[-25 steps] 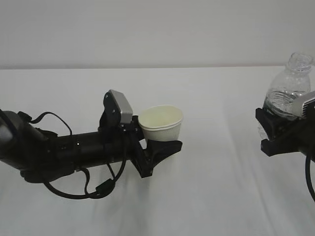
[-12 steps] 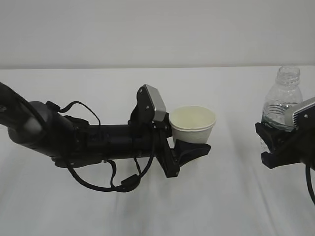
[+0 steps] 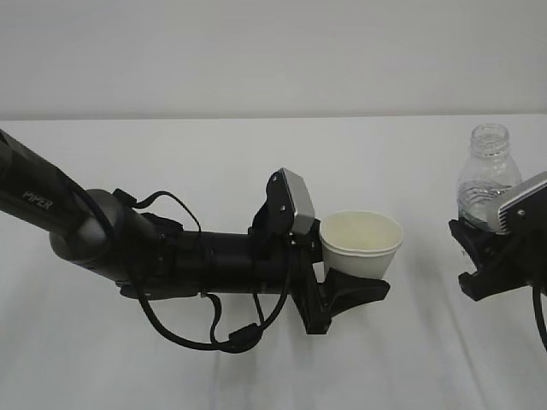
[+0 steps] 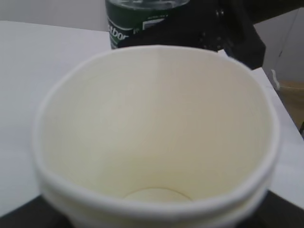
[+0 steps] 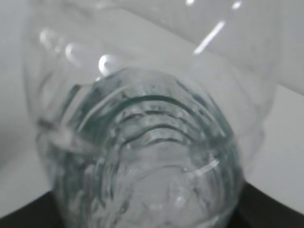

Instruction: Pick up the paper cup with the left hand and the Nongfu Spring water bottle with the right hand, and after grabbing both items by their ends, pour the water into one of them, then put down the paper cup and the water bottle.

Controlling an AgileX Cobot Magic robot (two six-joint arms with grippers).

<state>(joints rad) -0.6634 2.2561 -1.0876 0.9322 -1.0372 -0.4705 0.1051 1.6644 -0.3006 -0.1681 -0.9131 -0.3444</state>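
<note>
Since a second ago the left hand [image 3: 355, 286] has carried the small white paper cup [image 3: 361, 243] toward the surface's right edge. Its fingers grip the cup low, above mid-surface. The right hand [image 3: 483, 260] fingers clasp the clear ribbed Nongfu Spring water bottle [image 3: 488, 178], upright near that edge. Pouring seems next: tip the neck over the rim.

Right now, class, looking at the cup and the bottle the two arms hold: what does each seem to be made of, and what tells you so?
The paper cup: apparently thin paper, matte white outside, cream inside, with a rolled rim and a faint side seam in the left wrist view. The water bottle: likely clear glossy plastic, given its moulded ribs, see-through wall and bright glints.
</note>
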